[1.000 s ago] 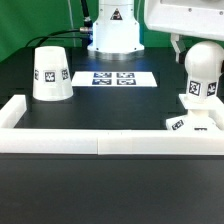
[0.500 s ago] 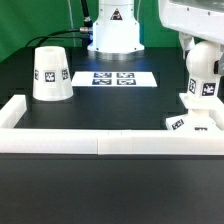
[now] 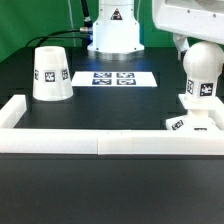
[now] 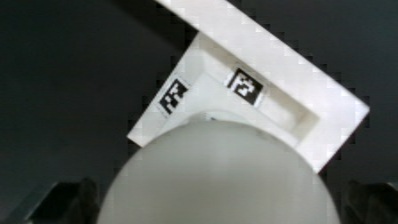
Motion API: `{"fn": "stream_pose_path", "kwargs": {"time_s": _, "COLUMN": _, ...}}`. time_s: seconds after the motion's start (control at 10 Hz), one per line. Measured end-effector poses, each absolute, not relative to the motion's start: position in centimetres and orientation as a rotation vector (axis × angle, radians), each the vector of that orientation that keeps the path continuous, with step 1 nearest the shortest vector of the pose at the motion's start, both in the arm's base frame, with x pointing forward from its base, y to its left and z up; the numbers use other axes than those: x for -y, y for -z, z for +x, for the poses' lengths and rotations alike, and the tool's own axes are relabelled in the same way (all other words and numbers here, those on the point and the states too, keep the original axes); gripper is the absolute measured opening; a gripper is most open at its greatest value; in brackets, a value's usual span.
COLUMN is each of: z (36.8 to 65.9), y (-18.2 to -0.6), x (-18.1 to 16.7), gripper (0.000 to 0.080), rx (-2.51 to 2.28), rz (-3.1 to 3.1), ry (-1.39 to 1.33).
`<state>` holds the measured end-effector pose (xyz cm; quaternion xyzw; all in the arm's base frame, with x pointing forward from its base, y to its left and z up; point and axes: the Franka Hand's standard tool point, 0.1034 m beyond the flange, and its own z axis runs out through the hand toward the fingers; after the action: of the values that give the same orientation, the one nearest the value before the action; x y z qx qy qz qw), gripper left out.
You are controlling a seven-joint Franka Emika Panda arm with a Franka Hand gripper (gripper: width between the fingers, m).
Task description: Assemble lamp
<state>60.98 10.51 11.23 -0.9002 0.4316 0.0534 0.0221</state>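
Black matte tabletop [image 3: 110, 110], backed by green cloth, carries the work. A long white wall strip [image 3: 100, 143] fences its near edge.

The pincer [image 3: 197, 52] [image 4: 214, 205] straddles the head of the round-headed white plastic bulb [image 3: 203, 68] [image 4: 217, 165], one dark finger [image 4: 68, 203] on each side. It cannot be told whether the pads press the head or stand just clear. The wrist view is blurred at its margins and the exterior view hides the far finger.

The bulb stands upright directly beneath the pincer. Its tagged stem meets the small flat square white plastic base [image 3: 193, 118] [image 4: 240, 100] directly below. The base lies against the wall strip. In the inspector's judgement this bracing stops it sliding or turning while the bulb is seated, and holding the bulb by its head keeps the stem plumb over the socket. Whether the stem is fully home cannot be told.

The white truncated-cone plastic shade [image 3: 50, 75] stands mouth down, well apart from the pincer, towards the exterior view's left. It is judged to be awaiting the final step. The marker board [image 3: 115, 77] lies between the shade and the pincer.

The white forearm descends from above, and the wrist points straight down over the bulb.
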Motion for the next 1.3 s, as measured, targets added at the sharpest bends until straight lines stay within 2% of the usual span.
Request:
{"fn": "stream_pose_path", "kwargs": {"time_s": 0.4, "z": 60.94, "y": -11.16, "x": -10.46, "gripper": 0.0699, "rx": -0.907, "rz": -2.942, "ry": -0.154}}
{"fn": "stream_pose_path", "kwargs": {"time_s": 1.3, "z": 61.72, "y": -11.82, "x": -10.63, "gripper": 0.0699, "rx": 0.425, "rz": -3.044, "ry": -0.075}}
